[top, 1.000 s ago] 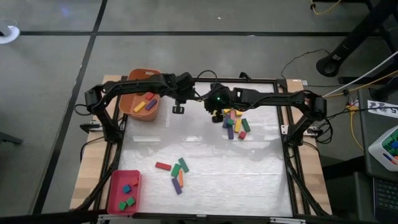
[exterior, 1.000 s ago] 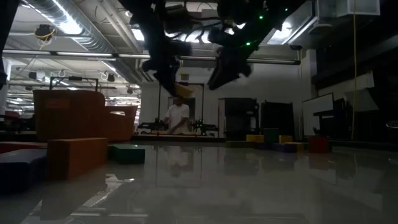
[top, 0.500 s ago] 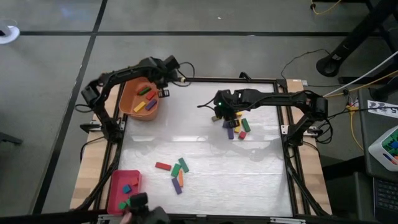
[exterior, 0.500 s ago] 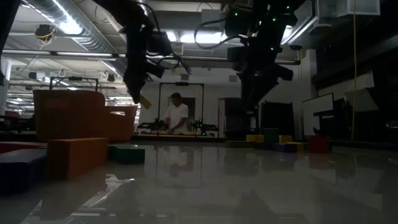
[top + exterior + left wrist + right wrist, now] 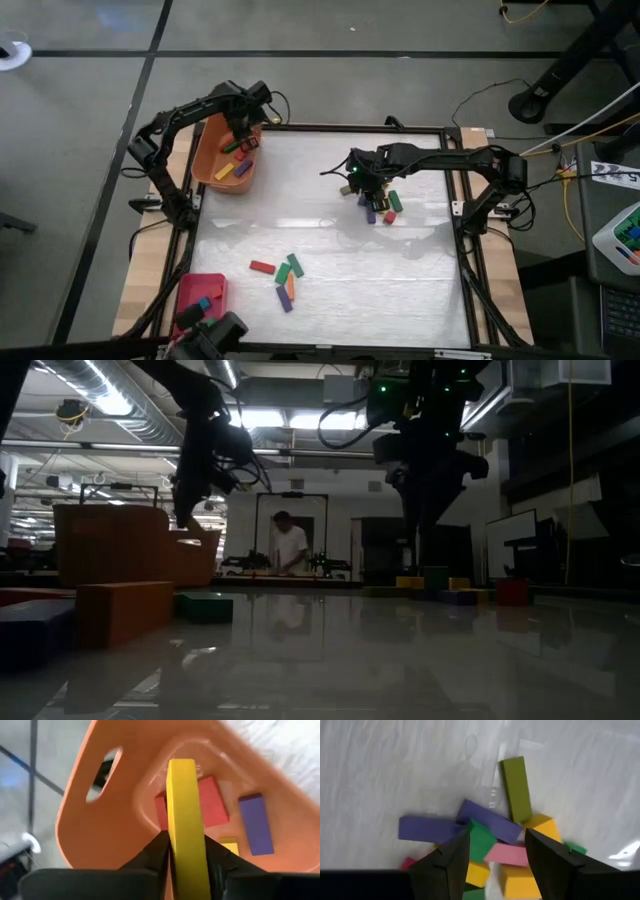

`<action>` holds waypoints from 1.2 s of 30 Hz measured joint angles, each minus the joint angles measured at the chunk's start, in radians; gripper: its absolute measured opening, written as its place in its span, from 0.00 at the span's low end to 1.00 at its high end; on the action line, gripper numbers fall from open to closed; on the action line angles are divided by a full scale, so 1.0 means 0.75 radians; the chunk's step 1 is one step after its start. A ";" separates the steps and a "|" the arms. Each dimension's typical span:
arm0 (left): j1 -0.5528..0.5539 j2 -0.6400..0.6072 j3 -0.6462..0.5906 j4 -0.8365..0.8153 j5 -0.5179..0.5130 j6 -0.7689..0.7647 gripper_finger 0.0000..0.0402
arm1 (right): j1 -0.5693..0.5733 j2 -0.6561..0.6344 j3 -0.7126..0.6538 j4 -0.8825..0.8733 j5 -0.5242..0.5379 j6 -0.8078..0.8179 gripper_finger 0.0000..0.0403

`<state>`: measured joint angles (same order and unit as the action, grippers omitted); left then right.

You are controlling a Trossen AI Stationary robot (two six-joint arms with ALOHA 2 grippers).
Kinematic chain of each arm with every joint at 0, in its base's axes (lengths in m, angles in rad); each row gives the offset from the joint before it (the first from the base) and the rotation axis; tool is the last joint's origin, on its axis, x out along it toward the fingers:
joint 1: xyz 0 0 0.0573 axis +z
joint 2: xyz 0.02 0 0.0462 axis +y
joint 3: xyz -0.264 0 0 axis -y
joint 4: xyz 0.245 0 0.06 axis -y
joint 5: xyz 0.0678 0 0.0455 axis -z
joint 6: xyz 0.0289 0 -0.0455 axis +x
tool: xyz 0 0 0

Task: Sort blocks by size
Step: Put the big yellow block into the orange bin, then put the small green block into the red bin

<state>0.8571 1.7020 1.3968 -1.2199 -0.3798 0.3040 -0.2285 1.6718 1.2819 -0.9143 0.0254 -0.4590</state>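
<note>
My left gripper point(image 5: 243, 138) is over the orange tub point(image 5: 208, 160) at the table's far left, shut on a yellow bar point(image 5: 184, 810). Red, purple and yellow blocks point(image 5: 212, 802) lie in the tub. My right gripper point(image 5: 362, 186) is open, pointing down over a pile of blocks point(image 5: 381, 203) at the table's far right. In the right wrist view its fingers point(image 5: 497, 840) stand either side of a green cube point(image 5: 481, 841), among purple point(image 5: 427, 828), pink, yellow and olive point(image 5: 516, 790) pieces. My left gripper pinches the yellow bar by its two long sides point(image 5: 186, 851) between the two fingers, at the bar's near end. The fingers point down into the tub and lie along the bar. The bar sticks out past the fingertips, clear of the tub's floor.
Several blocks, red point(image 5: 262, 267), green point(image 5: 291, 267), orange and purple point(image 5: 287, 292), lie near the table's front. A red tray point(image 5: 195, 293) stands at the front left corner, with a dark object point(image 5: 215, 335) at its near end. A person point(image 5: 290, 548) stands in the room behind.
My left gripper has carried the yellow bar from the far middle of the table toward the left edge, to over the orange tub. My right gripper has turned from slanted to pointing down and has dropped toward the pile. A dark object has come in by the red tray.
</note>
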 joint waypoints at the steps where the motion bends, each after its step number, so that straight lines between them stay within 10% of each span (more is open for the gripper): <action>1: 0.012 0.000 0.000 -0.003 0.003 -0.017 0.19 | 0.000 0.000 0.000 -0.008 -0.001 0.021 0.47; 36: 0.081 0.000 0.000 0.002 0.014 -0.127 0.29 | 0.000 -0.001 -0.267 0.205 0.070 0.373 0.47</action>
<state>0.9180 1.7020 1.3968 -1.2182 -0.3695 0.2085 -0.2287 1.6711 1.0821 -0.7603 0.0776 -0.1795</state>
